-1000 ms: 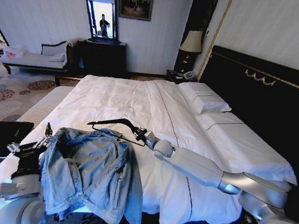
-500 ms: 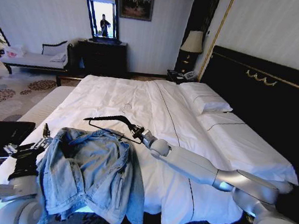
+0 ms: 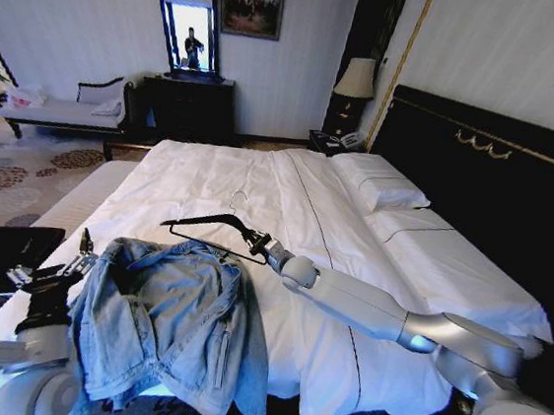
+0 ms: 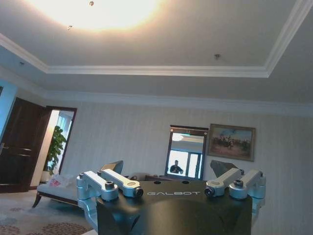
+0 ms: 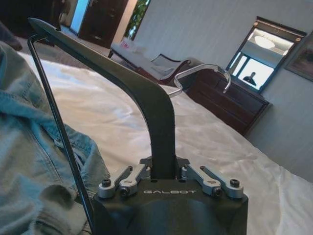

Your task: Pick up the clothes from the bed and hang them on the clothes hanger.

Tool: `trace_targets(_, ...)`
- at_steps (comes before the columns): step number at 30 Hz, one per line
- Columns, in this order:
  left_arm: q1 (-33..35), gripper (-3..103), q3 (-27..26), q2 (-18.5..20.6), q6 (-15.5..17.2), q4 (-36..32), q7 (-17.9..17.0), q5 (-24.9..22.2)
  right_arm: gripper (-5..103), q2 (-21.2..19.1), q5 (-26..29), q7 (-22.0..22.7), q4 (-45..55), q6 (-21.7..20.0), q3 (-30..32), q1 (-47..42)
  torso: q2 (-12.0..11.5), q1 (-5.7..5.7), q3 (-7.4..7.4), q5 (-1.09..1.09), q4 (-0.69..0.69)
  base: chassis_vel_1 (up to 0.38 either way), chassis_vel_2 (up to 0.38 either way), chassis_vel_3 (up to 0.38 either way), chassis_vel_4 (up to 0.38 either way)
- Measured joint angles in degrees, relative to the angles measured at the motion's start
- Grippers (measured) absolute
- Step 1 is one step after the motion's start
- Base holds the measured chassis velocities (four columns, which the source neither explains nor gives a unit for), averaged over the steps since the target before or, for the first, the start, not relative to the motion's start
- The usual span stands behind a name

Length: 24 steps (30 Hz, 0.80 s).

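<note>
Holding: my right gripper (image 3: 256, 244) is clenched on one arm of the clothes hanger (image 3: 211, 224), lifted just above the bed (image 3: 289, 184).
Change: the hanger has barely moved since a moment ago.
Jacket: the clothes (image 3: 171, 320) lie on the bed beside my left gripper, collar just beside the hanger.
Left gripper (image 3: 52, 276): fingers spread apart, pointing upward, grasping nothing.
Meaning: I judge threading into the shoulder is next.

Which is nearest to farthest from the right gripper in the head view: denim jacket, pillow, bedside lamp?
From the right gripper, shut on the black hanger:
1. Denim jacket, just beside it toward the bed's foot.
2. Pillow, by the headboard.
3. Bedside lamp, beyond the bed.
</note>
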Motion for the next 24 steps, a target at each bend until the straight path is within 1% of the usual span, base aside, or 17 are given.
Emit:
trace_targets(8, 0.0, 100, -0.7, 0.1, -0.1, 0.4, 0.0, -0.8, 22, 0.3, -2.0, -0.6, -1.2, -1.4, -1.2, 0.4, 0.0, 0.02, 0.0, -0.01, 0.0, -0.162, 0.195, 0.181, -0.188)
trace_targets(13, -0.1, 100, -0.9, 0.1, -0.3, 0.8, 0.0, -0.9, 22, -0.6, -3.4, 0.1, 0.1, -2.1, -1.6, 0.5, -0.1, 0.19, 0.08, -0.01, 0.01, -0.211, 0.221, 0.236, -0.221)
trace_targets(14, -0.1, 100, -0.9, 0.1, -0.3, 0.8, 0.0, -0.9, 22, -0.8, -3.4, 0.2, 0.4, -2.3, -1.6, 0.4, -0.1, 0.2, 0.09, 0.03, 0.02, 0.062, -0.049, 0.141, -0.283)
trace_targets(15, -0.1, 100, -0.8, 0.1, -0.3, 0.8, 0.0, -0.9, 22, -1.0, -3.4, 0.3, 0.8, -2.3, -1.6, 0.3, -0.1, 0.18, 0.08, 0.02, -0.03, 0.062, -0.014, 0.155, -0.283)
trace_targets(17, -0.1, 100, -0.8, 0.1, -0.3, 0.8, 0.0, -0.9, 22, -1.2, -3.4, 0.3, 0.9, -2.3, -1.6, 0.2, -0.1, 0.15, 0.06, 0.0, -0.02, 0.013, -0.014, 0.155, -0.283)
trace_targets(19, -0.2, 100, -0.7, 0.1, -0.4, 0.8, 0.0, -1.0, 22, -1.6, -3.4, 0.5, 1.4, -2.0, -1.5, -0.2, 0.1, -0.12, -0.07, 0.0, -0.02, -0.007, 0.014, 0.024, -0.035)
trace_targets(20, -0.2, 100, -0.6, 0.1, -0.4, 0.8, 0.0, -1.0, 22, -1.6, -3.4, 0.6, 1.6, -2.0, -1.4, -0.4, 0.1, -0.17, -0.08, 0.0, 0.0, 0.0, 0.0, 0.0, 0.0)
trace_targets(22, -0.2, 100, -0.6, 0.1, -0.4, 0.8, 0.0, -1.0, 22, -1.7, -3.4, 0.7, 1.7, -1.9, -1.3, -0.6, 0.1, -0.15, -0.07, 0.0, 0.0, -0.002, 0.062, -0.004, 0.016)
trace_targets(24, -0.2, 100, -0.6, 0.2, -0.4, 0.8, 0.0, -1.0, 22, -1.8, -3.3, 0.7, 1.8, -1.7, -1.0, -0.9, 0.0, -0.08, -0.03, -0.01, 0.0, -0.194, 0.067, -0.006, 0.016)
